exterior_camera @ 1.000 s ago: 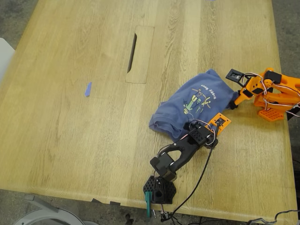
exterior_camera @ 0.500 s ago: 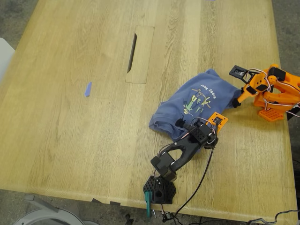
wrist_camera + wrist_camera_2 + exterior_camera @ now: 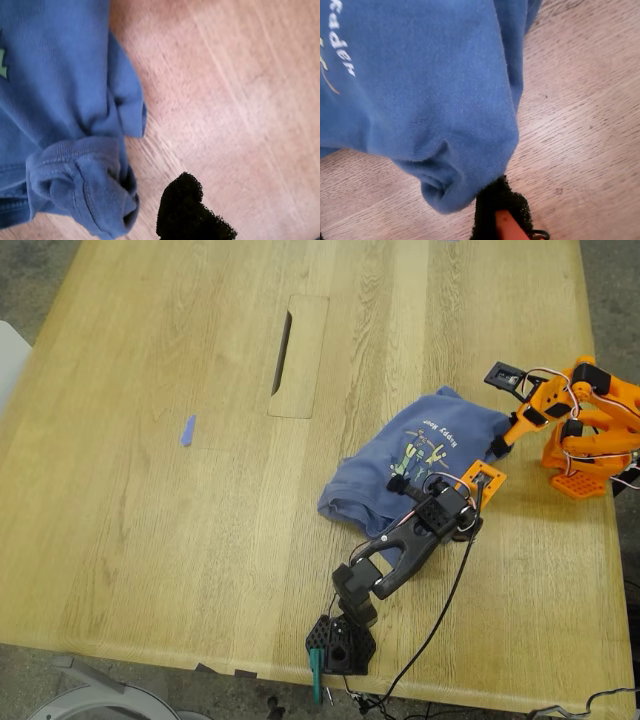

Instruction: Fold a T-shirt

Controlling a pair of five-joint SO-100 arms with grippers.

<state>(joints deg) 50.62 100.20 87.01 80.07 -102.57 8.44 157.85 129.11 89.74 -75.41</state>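
Note:
The slate-blue T-shirt (image 3: 420,465) lies crumpled on the wooden table (image 3: 150,520), print facing up, between the two arms. My first gripper (image 3: 403,483), on the black arm, hovers over the shirt's near side. In the first wrist view one black fingertip (image 3: 185,205) shows over bare wood beside a rolled cuff of the shirt (image 3: 80,190), with nothing held. My second gripper (image 3: 498,447), on the orange arm, is at the shirt's edge on the exterior view's right. In the second wrist view its black pad (image 3: 497,207) presses into a bunched fold of the shirt (image 3: 445,190).
A long slot (image 3: 283,352) is cut into the table beyond the shirt. A small blue scrap (image 3: 187,430) lies at the exterior view's left. The black arm's base (image 3: 340,645) and cable (image 3: 440,610) sit at the near edge. The orange base (image 3: 578,480) is at the right.
The black arm has risen from the shirt's near edge and swung toward the exterior view's right. The orange arm has drawn up slightly, its tip staying at the shirt's edge.

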